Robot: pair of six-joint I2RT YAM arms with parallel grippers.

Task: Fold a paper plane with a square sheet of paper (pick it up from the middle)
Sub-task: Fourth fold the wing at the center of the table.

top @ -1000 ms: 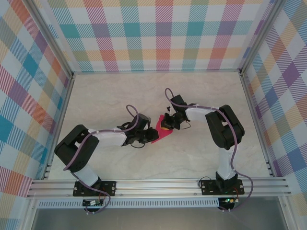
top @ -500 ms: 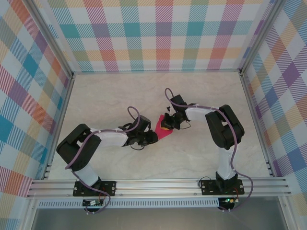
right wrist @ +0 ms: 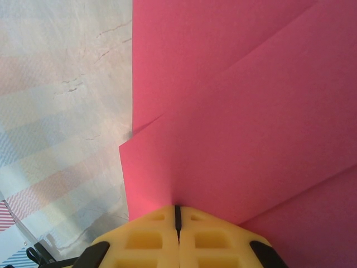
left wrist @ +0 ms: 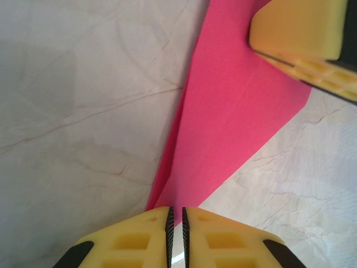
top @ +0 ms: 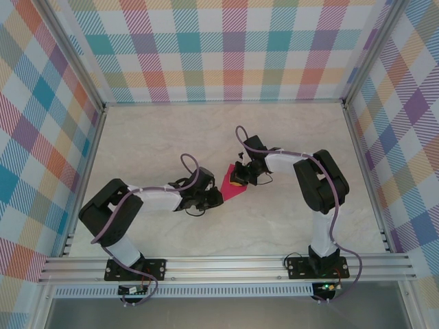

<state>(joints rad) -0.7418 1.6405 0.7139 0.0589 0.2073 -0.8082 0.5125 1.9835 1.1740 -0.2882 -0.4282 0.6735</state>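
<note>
The pink-red sheet of paper (top: 229, 188) lies on the table, folded into overlapping layers that taper to a point towards my left gripper. The left gripper (top: 213, 198) is almost shut with nothing between its pads, and its tips (left wrist: 175, 211) rest at the narrow end of the paper (left wrist: 234, 111). My right gripper (top: 239, 179) is shut, and its tips (right wrist: 178, 209) press down on the layered paper (right wrist: 240, 100). In the left wrist view, one of its yellow fingers (left wrist: 298, 28) lies on the wide end of the sheet.
The marble-patterned tabletop (top: 164, 137) is enclosed by checkered walls (top: 226, 48) at the back and on both sides. An aluminium rail (top: 226, 264) runs along the near edge. Both arms reach in to the middle of the table.
The left gripper came down and towards the near edge, then drew back slightly to the left. The right gripper and the paper stayed in place.
</note>
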